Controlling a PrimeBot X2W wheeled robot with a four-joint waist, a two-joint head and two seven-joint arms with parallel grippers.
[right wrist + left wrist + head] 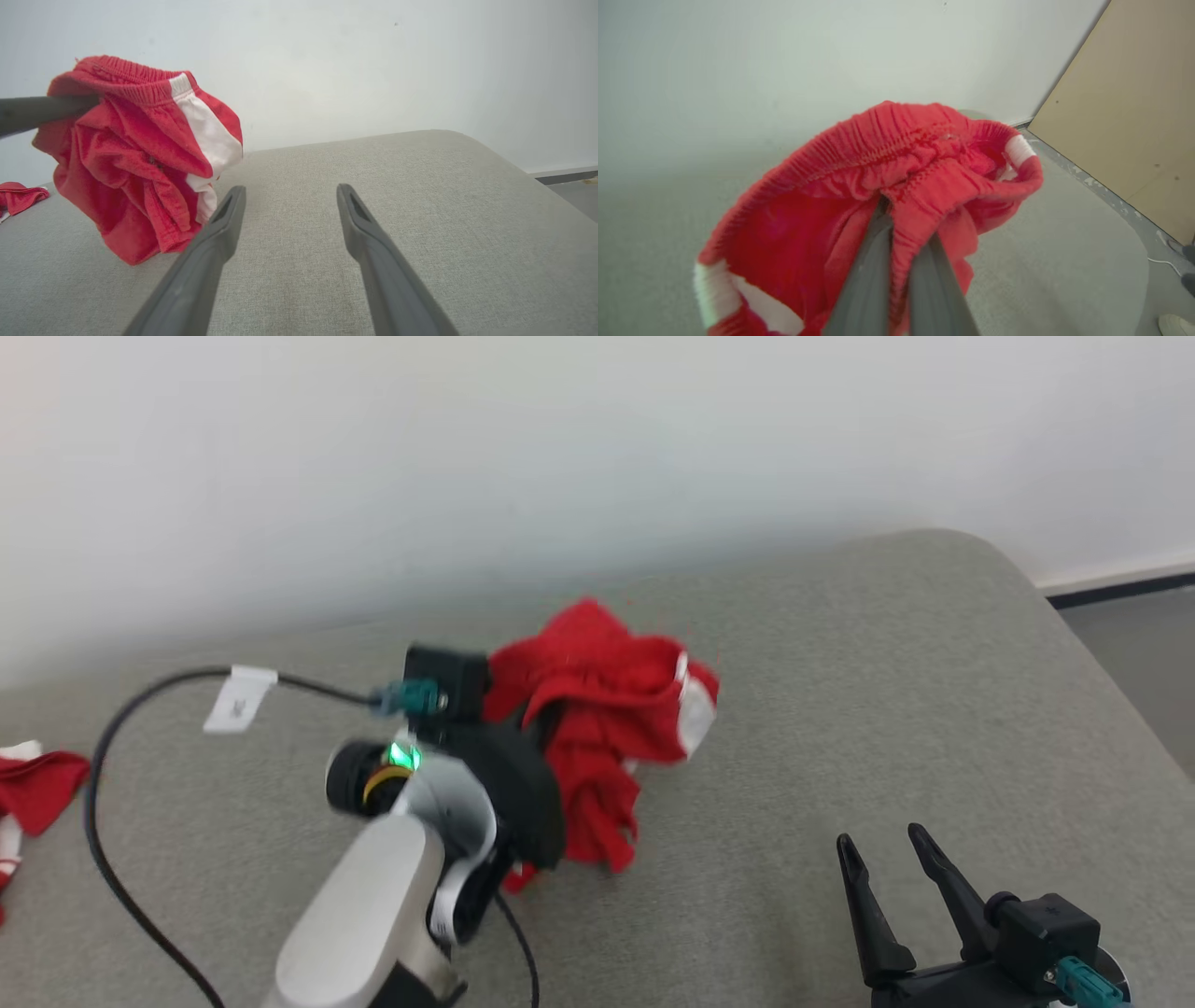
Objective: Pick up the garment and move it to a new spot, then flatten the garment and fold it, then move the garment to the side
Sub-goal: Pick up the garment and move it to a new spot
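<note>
One garment (607,709) pinched in the left pincer (903,228).

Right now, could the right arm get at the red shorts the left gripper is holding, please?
Probably yes: the right gripper is open, and the red shorts hang to its left from the shut left gripper, with nothing between them above the grey cushion.

Soft red cloth garment (597,709) on grey woven upholstery.
Garment matt, knit-look, ribbed elastic waistband, white stripe; cushion top (887,691) coarse matt weave; right gripper (880,835) fingers matt dark plastic; left forearm (373,896) shell smooth, slightly glossy; wall (597,448) smooth, matt.
</note>
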